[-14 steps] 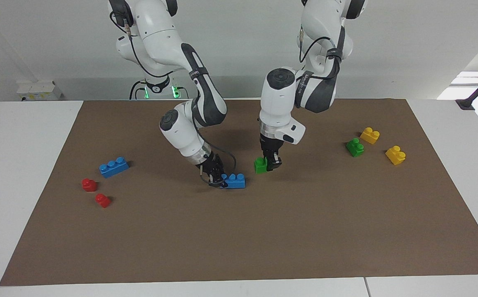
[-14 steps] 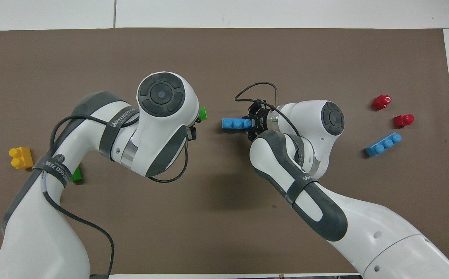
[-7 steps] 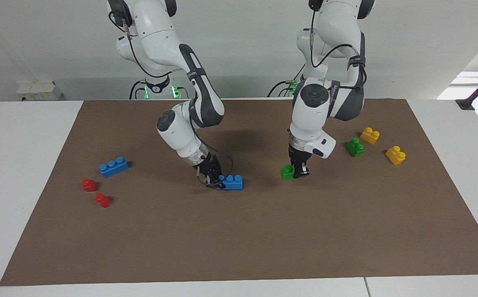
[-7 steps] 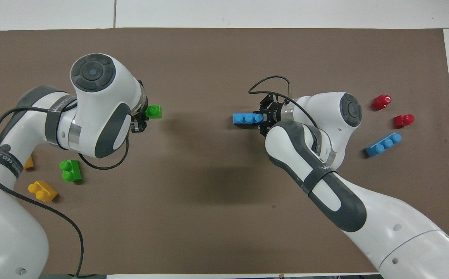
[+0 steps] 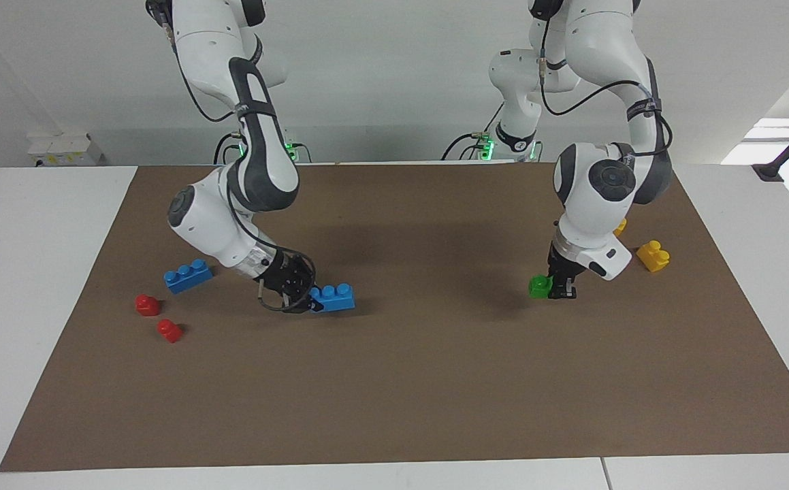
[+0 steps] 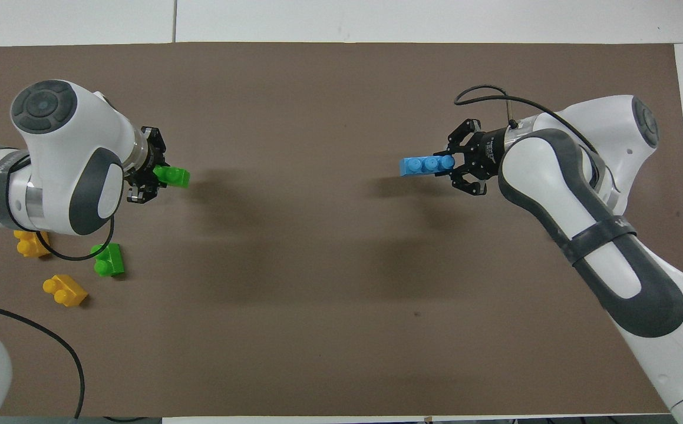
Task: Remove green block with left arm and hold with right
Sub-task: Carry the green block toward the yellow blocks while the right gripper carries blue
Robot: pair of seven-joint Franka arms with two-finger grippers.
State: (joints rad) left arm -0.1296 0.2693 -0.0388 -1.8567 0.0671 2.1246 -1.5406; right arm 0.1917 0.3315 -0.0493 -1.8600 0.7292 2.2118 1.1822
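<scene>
We see the two bricks already parted: the left gripper [image 5: 561, 294] pinches the green block [image 5: 539, 286] between its fingers just above the brown mat [image 5: 435, 408], toward the left arm's end of the worktop [image 5: 40, 272], while the right gripper [image 5: 297, 294], its fingers clamped on one end of the blue brick [image 5: 333, 298], holds that brick low over the mat toward the right arm's end. We judge the removal step done and the carrying-off in hand; the next move calls for the left gripper to set the green block down gently and only then part its fingers, the right doing the same with the blue brick at about the same time. Near the green block, closer to the robots, lie a second green brick [image 6: 107, 259] and two yellow bricks [image 6: 65, 290], so we would choose a spot short of them. The middle of the mat between the grippers offers wide open room. A second blue brick [image 5: 188, 275] and two red pieces [image 5: 147, 304] lie near the right gripper, apart from it.
</scene>
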